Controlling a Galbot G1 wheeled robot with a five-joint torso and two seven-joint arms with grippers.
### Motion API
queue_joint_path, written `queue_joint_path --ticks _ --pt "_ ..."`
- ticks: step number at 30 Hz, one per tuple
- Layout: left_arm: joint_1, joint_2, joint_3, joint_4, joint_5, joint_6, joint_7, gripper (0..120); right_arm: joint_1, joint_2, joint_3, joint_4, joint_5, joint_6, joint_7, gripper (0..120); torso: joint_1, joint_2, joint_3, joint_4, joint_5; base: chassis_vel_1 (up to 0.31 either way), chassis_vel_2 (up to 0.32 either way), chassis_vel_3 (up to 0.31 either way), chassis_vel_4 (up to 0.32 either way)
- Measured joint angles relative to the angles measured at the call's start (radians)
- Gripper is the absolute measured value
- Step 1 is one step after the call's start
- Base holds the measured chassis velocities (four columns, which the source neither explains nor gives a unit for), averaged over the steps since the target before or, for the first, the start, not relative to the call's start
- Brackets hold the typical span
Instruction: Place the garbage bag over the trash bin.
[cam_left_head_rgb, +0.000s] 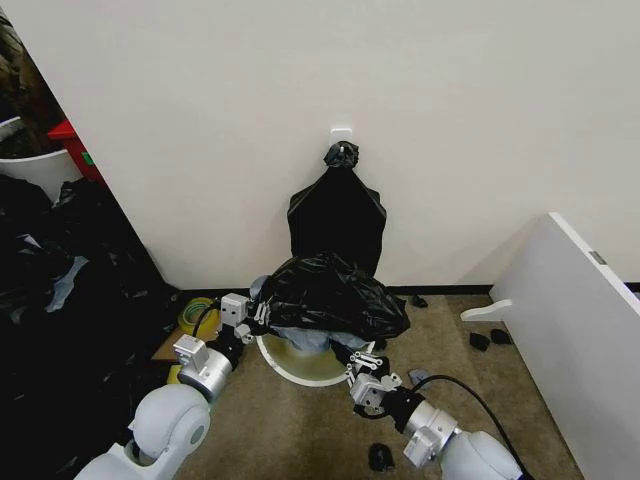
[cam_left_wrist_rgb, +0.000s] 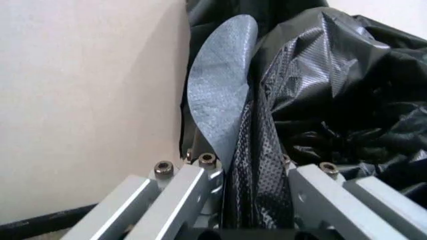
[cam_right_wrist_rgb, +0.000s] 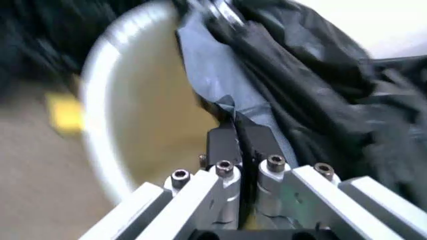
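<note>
Both grippers pinch one garbage bag over one trash bin.
Right gripper (cam_left_head_rgb: 362, 372) has its jaws closed on the garbage bag (cam_left_head_rgb: 330, 295) edge at the near rim of the trash bin (cam_left_head_rgb: 300, 372); left gripper (cam_left_head_rgb: 245, 318) clamps bag film at the left rim. Bag lies bunched across the bin mouth on the carpet (cam_left_head_rgb: 290, 430), near the wall (cam_left_head_rgb: 300, 100).
</note>
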Motion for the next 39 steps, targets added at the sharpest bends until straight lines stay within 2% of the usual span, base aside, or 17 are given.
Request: queue_joint_path --ticks 2,3,4,6,8,11,15,18,19,21,24,30,33,34,36,37,39 --pt "-0.008 -0.004 -0.008 0.004 -0.038 0.01 -0.012 4 -0.008 0.001 0.008 -0.028 0.198 0.139 -0.179 0 0.0 0.0 0.0 0.0 0.0 0.0 0.0 0.0 0.0" --pt "-0.009 -0.005 -0.008 0.004 -0.042 0.01 -0.013 4 -0.01 0.001 0.008 -0.033 0.221 0.159 -0.204 0 0.0 0.0 0.0 0.0 0.0 0.0 0.0 0.0 0.0" --pt "-0.009 -0.014 -0.012 0.003 -0.079 0.019 -0.019 4 -0.019 0.013 0.011 -0.067 0.315 0.251 -0.348 0 0.0 0.0 0.0 0.0001 0.0 0.0 0.0 0.0 0.0" --pt "-0.008 -0.027 -0.013 -0.013 -0.117 0.035 -0.027 4 -0.023 0.038 0.017 -0.123 0.323 0.32 -0.445 0 0.0 0.0 0.0 0.0 0.0 0.0 0.0 0.0 0.0" --pt "-0.006 -0.032 -0.014 -0.021 -0.131 0.043 -0.031 4 -0.023 0.048 0.019 -0.147 0.308 0.342 -0.46 0 0.0 0.0 0.0 0.0 0.0002 0.0 0.0 0.0 0.0" --pt "0.001 -0.036 -0.019 -0.041 -0.153 0.065 -0.038 4 -0.02 0.072 0.029 -0.2 0.239 0.385 -0.46 0 0.0 0.0 0.0 -0.0001 0.0001 0.0 0.0 0.0 0.0" --pt "0.011 -0.032 -0.027 -0.068 -0.177 0.089 -0.054 4 -0.001 0.102 0.054 -0.264 0.104 0.42 -0.377 0 0.0 0.0 0.0 0.0 0.0 0.0 0.0 0.0 0.0" --pt "0.022 -0.028 -0.032 -0.105 -0.205 0.123 -0.078 4 0.032 0.141 0.069 -0.351 -0.114 0.427 -0.178 0 0.0 0.0 0.0 0.0 0.0 0.0 0.0 0.0 0.0" --pt "0.022 -0.028 -0.032 -0.105 -0.205 0.123 -0.078 4 0.032 0.141 0.069 -0.351 -0.114 0.427 -0.178 0 0.0 0.0 0.0 0.0 0.0 0.0 0.0 0.0 0.0" --pt "0.027 -0.026 -0.032 -0.127 -0.21 0.145 -0.094 4 0.055 0.165 0.079 -0.397 -0.217 0.428 -0.076 0 0.0 0.0 0.0 0.0001 0.0002 0.0 0.0 0.0 0.0" --pt "0.031 -0.025 -0.032 -0.142 -0.208 0.151 -0.1 4 0.074 0.179 0.079 -0.444 -0.269 0.43 0.021 0 0.0 0.0 0.0 0.0002 -0.0002 0.0 0.0 0.0 0.0" --pt "0.03 -0.024 -0.033 -0.141 -0.203 0.131 -0.099 4 0.066 0.17 0.064 -0.463 -0.237 0.428 0.053 5 0.0 0.0 0.0 0.0 0.0003 0.0 0.0 0.0 0.0" --pt "0.029 -0.024 -0.034 -0.126 -0.194 0.117 -0.098 4 0.064 0.158 0.072 -0.478 -0.203 0.451 0.019 22 0.0 0.0 0.0 0.0 -0.0002 0.0 0.0 0.0 0.0" --pt "0.029 -0.024 -0.034 -0.126 -0.194 0.117 -0.098 4 0.064 0.158 0.072 -0.478 -0.203 0.451 0.019 22 0.0 0.0 0.0 0.0 -0.0002 0.0 0.0 0.0 0.0" --pt "0.024 -0.025 -0.032 -0.088 -0.167 0.092 -0.093 4 0.057 0.132 0.088 -0.493 -0.046 0.513 -0.109 33 0.0 0.0 0.0 0.0001 0.0005 0.0 0.0 0.0 0.0" --pt "0.022 -0.026 -0.031 -0.064 -0.146 0.076 -0.089 4 0.044 0.108 0.097 -0.489 0.096 0.542 -0.206 38 0.0 0.0 0.0 0.0 -0.0003 0.0 0.0 0.0 0.0" --pt "0.022 -0.028 -0.031 -0.055 -0.14 0.069 -0.087 4 0.038 0.098 0.102 -0.481 0.15 0.55 -0.248 39 0.0 0.0 0.0 -0.0001 0.0002 0.0 0.0 0.0 0.0"
